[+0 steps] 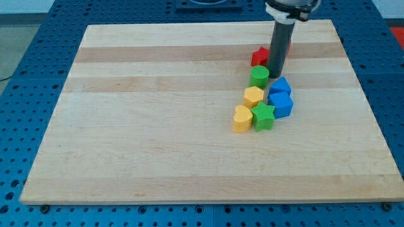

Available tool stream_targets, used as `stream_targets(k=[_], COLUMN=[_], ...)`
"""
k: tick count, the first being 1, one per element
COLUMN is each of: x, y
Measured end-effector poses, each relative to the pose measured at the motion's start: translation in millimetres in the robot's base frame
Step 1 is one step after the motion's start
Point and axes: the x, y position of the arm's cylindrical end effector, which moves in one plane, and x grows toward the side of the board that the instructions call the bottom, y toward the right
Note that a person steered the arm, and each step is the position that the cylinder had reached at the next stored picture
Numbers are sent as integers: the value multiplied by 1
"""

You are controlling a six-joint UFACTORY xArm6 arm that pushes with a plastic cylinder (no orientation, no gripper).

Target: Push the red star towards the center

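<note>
the red star (259,57) sits near the board's upper right, partly hidden behind the dark rod; only its left part shows, so its points are hard to read; the tip (276,77) is down on the wooden board (158,113) just to the view's right of the star and slightly lower, apparently touching or almost touching its right side, cannot tell which; no jaws on this rig, just a bare rod, so nothing is held or clamped.

key relation: star lies to the view's left and a little up from the tip; board centre lies well to the view's left and lower from the star; so the tip is on the far side from the centre, roughly the correct side for a leftward push; judged that a downward component needs the tip a bit higher up the view first.

clutter: green cylinder (259,77) just below the star and just left of the tip; blue block (281,86), second blue block (281,104), yellow hexagon-like block (254,96), green star (263,116), yellow heart (242,118) clustered below; a straight down-left shove risks driving the star into the green cylinder; task looks barely begun, star well apart from centre.
</note>
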Motion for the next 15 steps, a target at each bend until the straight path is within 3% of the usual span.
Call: stream_targets(k=[2, 5, 8, 15], x=[8, -60, -61, -2], y=[0, 49, -13, -57])
